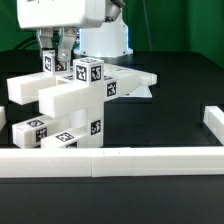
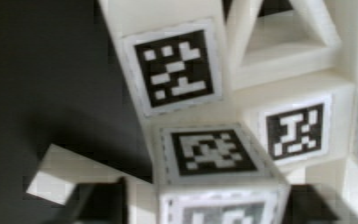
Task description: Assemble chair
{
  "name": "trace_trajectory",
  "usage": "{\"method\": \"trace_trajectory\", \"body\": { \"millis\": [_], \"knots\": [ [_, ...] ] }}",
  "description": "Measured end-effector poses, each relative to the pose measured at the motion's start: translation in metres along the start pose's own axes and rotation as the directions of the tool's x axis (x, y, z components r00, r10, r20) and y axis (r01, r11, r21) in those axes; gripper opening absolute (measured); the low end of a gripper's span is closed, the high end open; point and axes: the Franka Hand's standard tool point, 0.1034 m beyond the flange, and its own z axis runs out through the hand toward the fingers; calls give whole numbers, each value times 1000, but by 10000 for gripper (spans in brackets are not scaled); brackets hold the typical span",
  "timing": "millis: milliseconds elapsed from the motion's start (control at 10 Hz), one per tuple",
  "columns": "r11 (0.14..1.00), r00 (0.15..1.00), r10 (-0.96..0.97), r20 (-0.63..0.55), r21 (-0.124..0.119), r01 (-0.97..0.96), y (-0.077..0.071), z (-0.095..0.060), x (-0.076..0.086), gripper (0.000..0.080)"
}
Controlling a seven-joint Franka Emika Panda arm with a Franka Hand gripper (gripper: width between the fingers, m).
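Seen from the exterior view's left: a long white bar (image 1: 25,88) jutting out from the half-built chair (image 1: 75,105), with tagged bars of the chair's lower part just below it. At centre, the chair itself, a blocky stack of matte white parts with black-and-white tags, standing on the desk just behind the low white border wall (image 1: 110,162). Directly above its upper left corner, the gripper (image 1: 55,55), hanging from the glossy arm, fingertips down at a tagged upright piece (image 1: 48,62). Jaws apparently slightly apart, but impossible to tell from either view whether clamped on that piece or let go. Wrist view filled by tagged white faces (image 2: 176,75) at close range, both dark fingertips visible at the bottom.

Probably caught around the seating of that upright part into the frame; much of the structure already joined, though hardly finished. Next move, as a judgement: confirming the part sits square, then letting go and lifting straight up without nudging the stack, which looks top-heavy and easily tipped.

To the exterior view's right: a flat panel (image 1: 135,82) sticking out from the chair, then bare black desk and the wall's short corner section (image 1: 212,118). Matte dark surface throughout; behind, a dim room with a green backdrop (image 1: 170,25).
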Motion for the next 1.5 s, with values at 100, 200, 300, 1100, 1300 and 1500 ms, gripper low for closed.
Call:
{"method": "trace_trajectory", "body": {
  "millis": [100, 200, 300, 1100, 1300, 1500],
  "knots": [
    [1000, 1000, 0, 0, 0, 0, 0, 0, 0, 548],
    [1000, 1000, -23, 3, -1, 23, 0, 0, 0, 548],
    [990, 990, -143, 10, -4, 143, -1, 0, 0, 633],
    [742, 739, -669, 78, 115, 660, -1, -29, -3, 649],
    [660, 657, -751, 69, 119, 742, 1, -29, -2, 649],
    [526, 524, -850, 44, 108, 844, 1, -29, 0, 649]
  ]
}}
